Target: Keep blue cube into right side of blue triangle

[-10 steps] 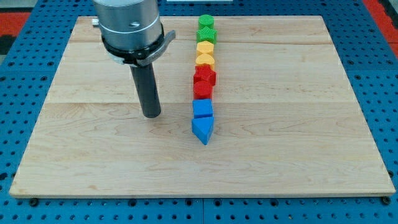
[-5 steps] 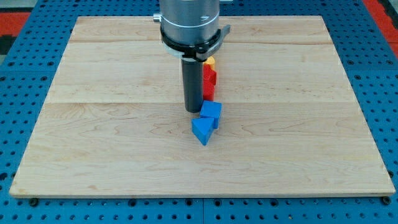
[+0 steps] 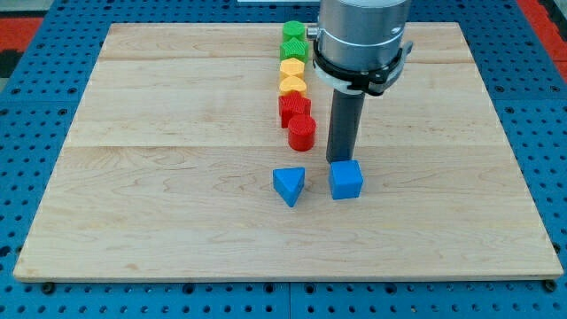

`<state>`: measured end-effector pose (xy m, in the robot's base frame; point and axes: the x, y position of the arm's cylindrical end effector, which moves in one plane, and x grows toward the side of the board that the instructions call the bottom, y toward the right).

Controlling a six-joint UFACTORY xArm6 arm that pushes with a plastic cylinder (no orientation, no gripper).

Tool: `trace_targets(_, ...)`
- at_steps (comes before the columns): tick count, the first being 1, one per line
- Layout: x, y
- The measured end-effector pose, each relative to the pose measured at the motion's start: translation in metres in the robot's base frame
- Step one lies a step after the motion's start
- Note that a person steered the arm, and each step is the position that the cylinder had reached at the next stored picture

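The blue cube (image 3: 345,179) sits on the wooden board (image 3: 159,204), to the view's right of the blue triangle (image 3: 289,184), with a small gap between them. My tip (image 3: 341,160) stands just above the cube's top edge in the view, touching or nearly touching it. The rod rises from there to the grey arm body at the view's top.
A column of blocks runs up from above the triangle: a red cylinder (image 3: 301,132), a red block (image 3: 293,109), two yellow blocks (image 3: 292,86) (image 3: 292,67), and two green blocks (image 3: 294,49) (image 3: 293,31). The board lies on a blue pegboard (image 3: 35,177).
My tip swept from the view's left across to the right. The blue cube moved from above the triangle to its right side. The red cylinder shifted slightly right.
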<state>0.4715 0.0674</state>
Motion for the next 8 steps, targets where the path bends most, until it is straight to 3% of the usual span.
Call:
trace_targets(2, 0.011, 0.000)
trace_targets(5, 0.021, 0.077)
trace_targets(8, 0.054, 0.053)
